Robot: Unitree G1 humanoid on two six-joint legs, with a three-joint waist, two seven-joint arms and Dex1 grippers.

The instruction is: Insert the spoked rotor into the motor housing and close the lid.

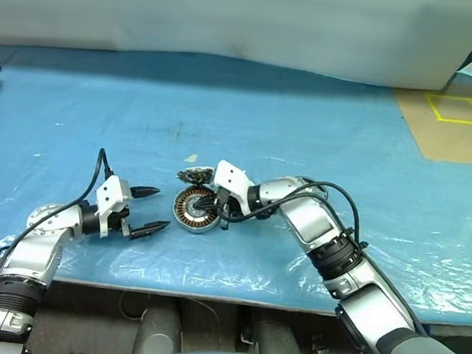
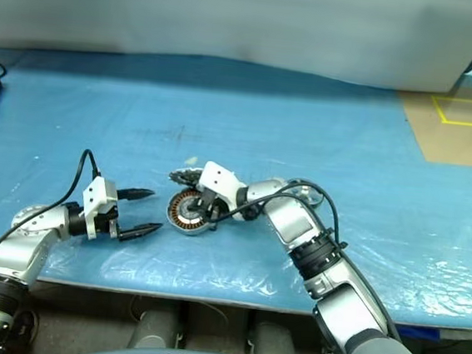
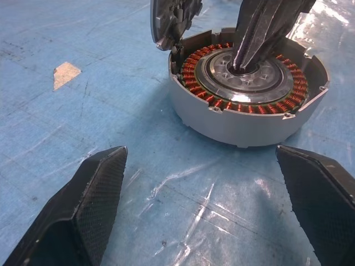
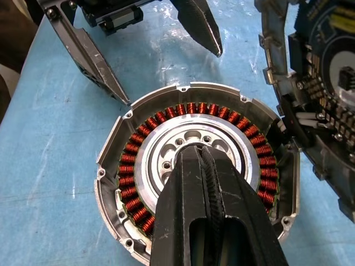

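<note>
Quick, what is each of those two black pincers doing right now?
Left tool: open, holding nothing, beside the motor housing.
Right tool: shut, tips in the housing's centre, with nothing seen between its fingers.

Both arms are built of silver-grey metal segments joined by black ribbed collars. A thin black cable loops loose along each forearm to the wrist. Each wrist carries a white boxy block. The left gripper (image 1: 151,211) has two black, tapering, pointed jaws with a fine textured inner face. The right gripper (image 4: 206,166) has the same black jaws, lightly scuffed.
</note>
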